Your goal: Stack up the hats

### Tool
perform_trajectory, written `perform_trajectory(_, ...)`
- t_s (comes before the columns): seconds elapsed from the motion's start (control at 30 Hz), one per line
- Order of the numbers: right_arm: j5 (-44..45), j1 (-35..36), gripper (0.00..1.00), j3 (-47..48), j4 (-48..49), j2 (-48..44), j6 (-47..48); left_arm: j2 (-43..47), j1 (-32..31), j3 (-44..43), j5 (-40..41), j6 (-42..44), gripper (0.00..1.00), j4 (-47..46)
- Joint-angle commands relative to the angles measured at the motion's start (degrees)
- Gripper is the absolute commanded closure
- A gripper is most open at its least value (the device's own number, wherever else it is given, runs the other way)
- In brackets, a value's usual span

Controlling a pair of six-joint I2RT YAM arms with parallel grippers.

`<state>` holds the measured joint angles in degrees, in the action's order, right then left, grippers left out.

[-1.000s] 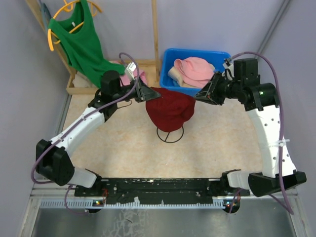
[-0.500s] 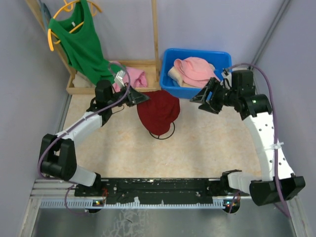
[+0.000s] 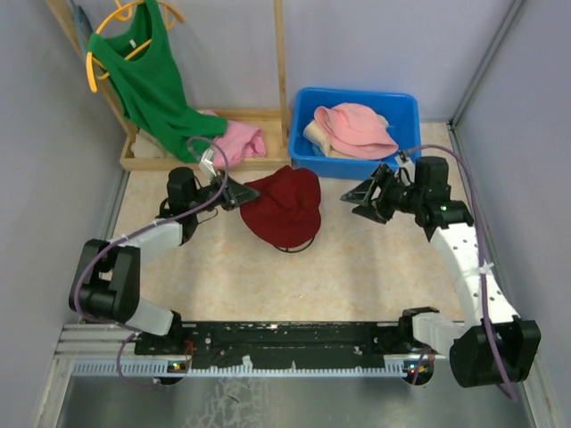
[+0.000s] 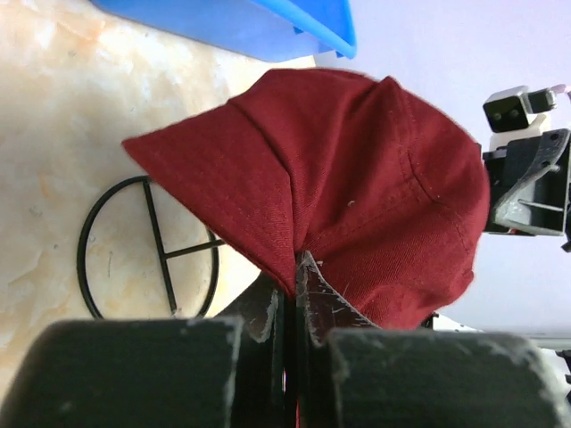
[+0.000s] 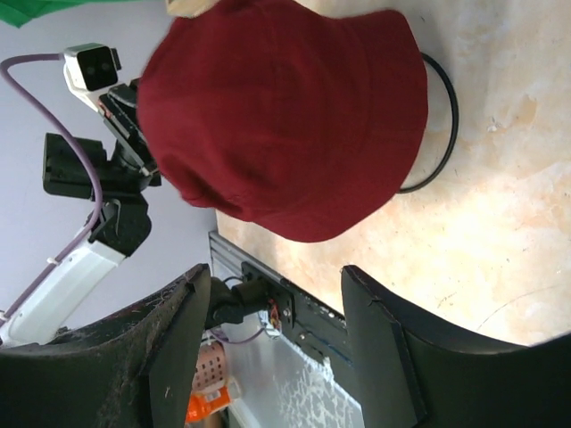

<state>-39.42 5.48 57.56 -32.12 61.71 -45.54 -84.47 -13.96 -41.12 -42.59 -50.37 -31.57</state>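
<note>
The dark red hat point(image 3: 284, 205) sits over a black wire stand point(image 3: 293, 243) in mid-table. My left gripper point(image 3: 239, 194) is shut on its left brim; in the left wrist view the fingers point(image 4: 296, 267) pinch the red fabric point(image 4: 357, 178). My right gripper point(image 3: 361, 198) is open and empty, just right of the hat and apart from it; in its wrist view point(image 5: 277, 285) the hat point(image 5: 277, 107) lies ahead. A pink hat point(image 3: 357, 125) lies on a beige hat point(image 3: 314, 135) in the blue bin point(image 3: 406, 102). The blue hat is out of view.
A green sleeveless shirt point(image 3: 143, 76) hangs on a yellow hanger from a wooden rack at back left. A bright pink cloth point(image 3: 239, 141) lies on the rack's base. The stand's ring shows in the wrist views point(image 4: 147, 245) point(image 5: 442, 134). Grey walls close both sides.
My right gripper let go of the red hat and moved down. My left gripper moved left and down, bringing the hat lower over the stand.
</note>
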Motion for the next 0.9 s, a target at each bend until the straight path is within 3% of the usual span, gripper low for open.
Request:
perform_trajectory(0.0, -3.3, 0.1, 0.39, -4.1, 10.3, -1.6, -2.3, -4.5, 0.4, 4.0, -2.0, -1.7, 1.00, -3.3)
perform_trajectory(0.17, -4.2, 0.1, 0.39, -7.3, 16.9, -1.7, -4.9, -10.2, 0.4, 7.4, -3.2, -5.0, 1.00, -11.4)
perform_trajectory(0.37, -4.1, 0.1, 0.39, -6.2, 16.0, 0.0, -3.5, -16.6, -0.1, 11.4, -6.8, -16.5, 0.97, -33.8)
perform_trajectory(0.7, -5.9, 0.1, 0.39, -15.9, 29.3, 0.5, -7.5, -10.9, 0.6, 7.9, -6.2, -14.5, 0.69, -27.4)
perform_trajectory(0.87, -6.0, 0.0, 0.39, -19.1, 33.5, 2.5, -8.5, -10.9, 1.2, 7.7, -6.5, -16.5, 0.65, -29.5)
